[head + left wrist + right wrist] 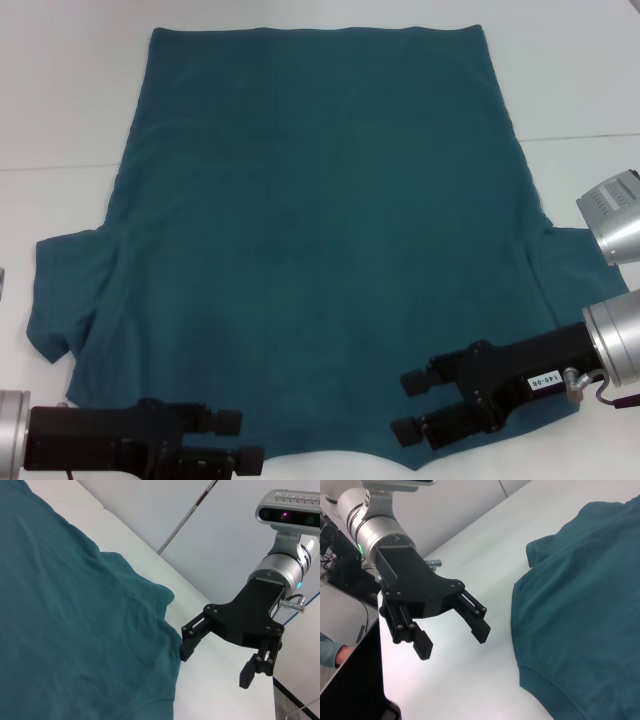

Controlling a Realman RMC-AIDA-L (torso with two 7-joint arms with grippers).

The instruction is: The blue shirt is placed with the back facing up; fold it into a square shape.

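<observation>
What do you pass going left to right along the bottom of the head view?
left gripper → shirt collar dip → right gripper, both open above the shirt's near edge.

Both arms end in silver cylindrical wrists carrying matte black grippers with blocky two-finger jaws and visible screws. The right gripper (412, 405), lower right of the head view, bears a small white label and a thin cable; the left gripper (240, 440) sits lower left

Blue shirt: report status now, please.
Left hand open, right hand open, both above near edge. Blue shirt flat on table, unfolded. Nothing in the way.
</observation>
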